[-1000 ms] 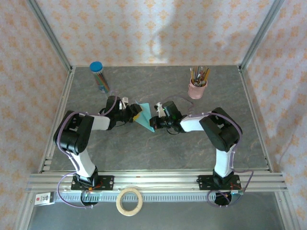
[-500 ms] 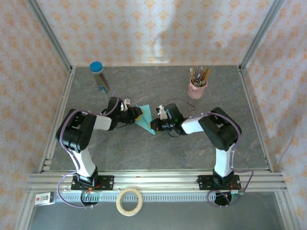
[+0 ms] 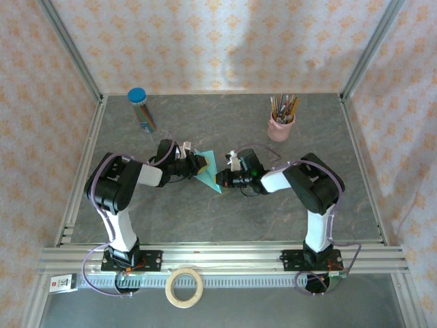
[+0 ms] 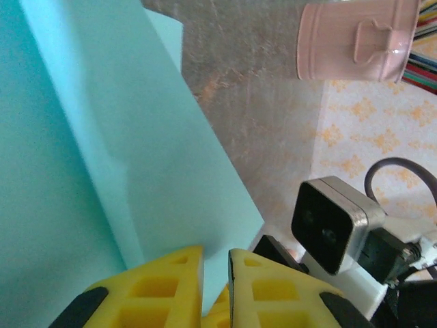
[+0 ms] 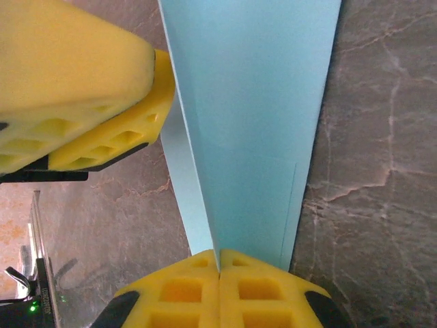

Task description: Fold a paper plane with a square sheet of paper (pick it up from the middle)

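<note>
The light turquoise sheet of paper (image 3: 208,171), folded into a narrow pointed shape with a centre crease, stands on edge at mid-table between both grippers. My right gripper (image 5: 219,256) is shut on the crease of the paper (image 5: 252,102) at its near end, pads pressed together; from above it (image 3: 222,179) sits right of the paper. My left gripper (image 4: 216,256) reaches in from the left (image 3: 199,166). Its yellow fingers stand a narrow gap apart, with the edge of the paper (image 4: 136,137) in that gap. The left fingers (image 5: 89,89) show beside the paper in the right wrist view.
A pink cup (image 3: 280,127) of pencils stands at the back right, also seen in the left wrist view (image 4: 355,37). A blue-lidded tube (image 3: 141,109) of pencils stands back left. A tape roll (image 3: 185,287) lies in front of the rail. Aluminium posts frame the table.
My left gripper has moved right onto the paper's edge and its fingers have narrowed around it. The right gripper has shifted slightly and stays shut on the paper.
</note>
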